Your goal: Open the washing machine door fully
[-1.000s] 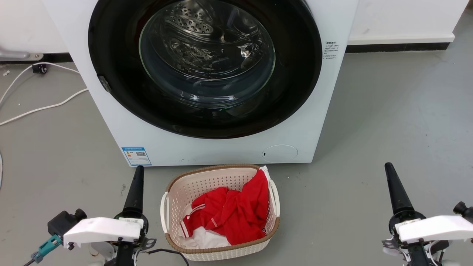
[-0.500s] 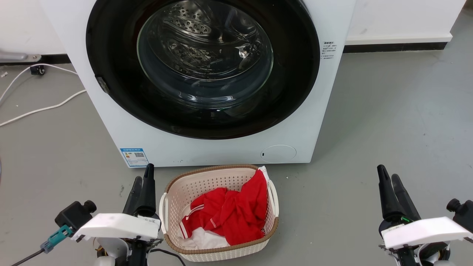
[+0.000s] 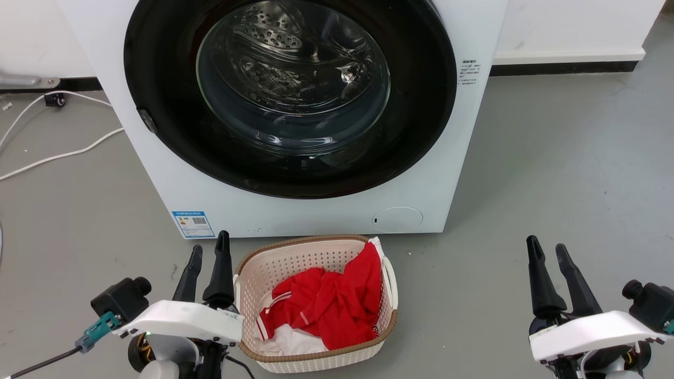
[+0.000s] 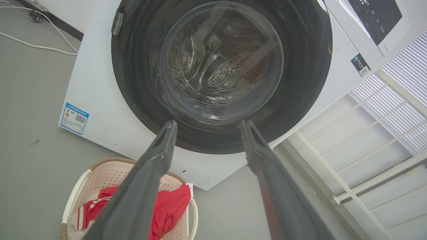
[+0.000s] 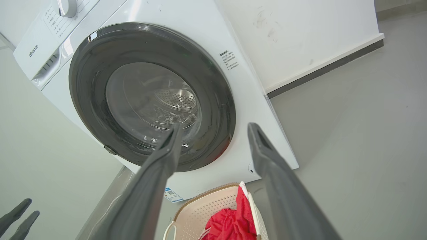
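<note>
Both fingers-spread and empty, the left hand (image 3: 210,241) hovers beside the laundry basket (image 3: 316,363), the right hand (image 3: 546,243) well apart; the washing machine door (image 3: 421,105) (glossy black, glass centre) sits closed on the washer (image 3: 316,217).

Left gripper (image 3: 209,241) sat at 7 o'clock in head view, fingers spread, tips aimed just past 12, nothing between them. Right gripper (image 3: 546,243) sat at 5 o'clock, fingers likewise spread, tips tilted toward 11, empty. Left wrist (image 3: 181,318) and right wrist (image 3: 590,330) lay at 6 o'clock of their fingers.
</note>
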